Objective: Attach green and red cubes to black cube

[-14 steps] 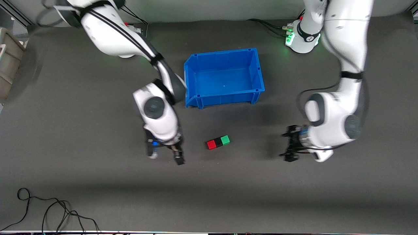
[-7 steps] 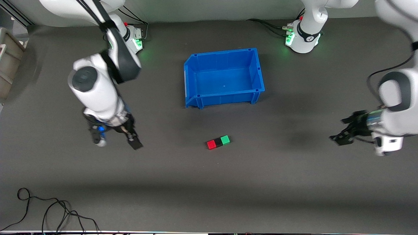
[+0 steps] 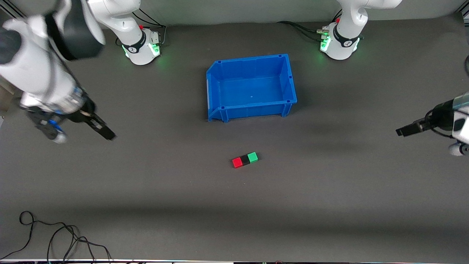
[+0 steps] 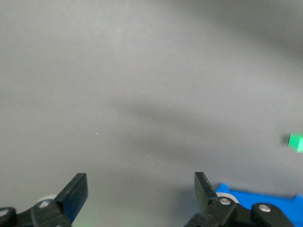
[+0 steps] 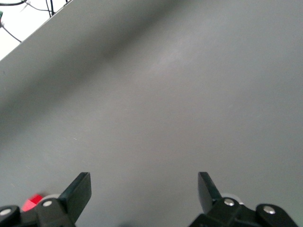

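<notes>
The red cube (image 3: pixel 237 162), black cube (image 3: pixel 244 160) and green cube (image 3: pixel 252 157) lie joined in one short row on the dark mat, the black one in the middle. My right gripper (image 3: pixel 75 128) is open and empty, up over the mat toward the right arm's end of the table. My left gripper (image 3: pixel 410 129) is open and empty, up over the left arm's end. The left wrist view shows open jaws (image 4: pixel 139 189) over bare mat and a bit of the green cube (image 4: pixel 296 142). The right wrist view shows open jaws (image 5: pixel 143 188) and a bit of the red cube (image 5: pixel 34 202).
A blue bin (image 3: pixel 216 91) stands empty, farther from the front camera than the cubes; its edge shows in the left wrist view (image 4: pixel 255 201). A black cable (image 3: pixel 55 234) lies near the front edge at the right arm's end. A grey box (image 3: pixel 9 62) sits at that end.
Both arms have swung away from the cube row toward their own ends of the table, with grippers open. The cubes have not moved.
</notes>
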`<act>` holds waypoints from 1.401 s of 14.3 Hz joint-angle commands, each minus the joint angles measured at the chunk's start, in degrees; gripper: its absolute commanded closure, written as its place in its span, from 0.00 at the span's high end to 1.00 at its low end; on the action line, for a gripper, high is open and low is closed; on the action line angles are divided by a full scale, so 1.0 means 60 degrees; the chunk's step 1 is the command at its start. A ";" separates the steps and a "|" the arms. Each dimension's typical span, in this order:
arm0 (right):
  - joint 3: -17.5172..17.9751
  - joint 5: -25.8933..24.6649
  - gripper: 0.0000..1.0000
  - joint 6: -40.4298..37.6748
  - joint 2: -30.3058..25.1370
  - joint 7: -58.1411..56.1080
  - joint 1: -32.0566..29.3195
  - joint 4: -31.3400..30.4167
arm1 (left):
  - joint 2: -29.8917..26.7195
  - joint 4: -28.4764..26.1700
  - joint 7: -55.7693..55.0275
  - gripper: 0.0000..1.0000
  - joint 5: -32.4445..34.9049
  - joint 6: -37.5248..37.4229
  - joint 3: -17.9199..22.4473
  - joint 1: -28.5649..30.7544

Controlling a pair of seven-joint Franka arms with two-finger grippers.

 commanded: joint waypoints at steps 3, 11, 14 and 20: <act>0.0050 0.0101 1.00 -0.0606 -0.0508 -0.3929 -0.1063 -0.0313 | -0.0816 -0.0055 0.1440 1.00 0.0582 -0.0421 -0.0186 -0.0197; 0.0035 0.1141 1.00 -0.0839 -0.0654 -0.6088 -0.1519 0.0038 | -0.1212 -0.0026 0.1324 1.00 0.0862 -0.0200 -0.0931 -0.0024; 0.0035 0.1141 1.00 -0.1469 -0.0465 -0.6176 -0.1519 0.0608 | -0.1270 -0.0011 0.1309 1.00 0.0876 -0.0186 -0.3154 0.2082; 0.0050 0.1156 1.00 -0.1457 -0.0259 -0.6221 -0.1519 0.0727 | -0.1286 -0.0011 0.1309 1.00 0.0877 -0.0200 -0.3453 0.2351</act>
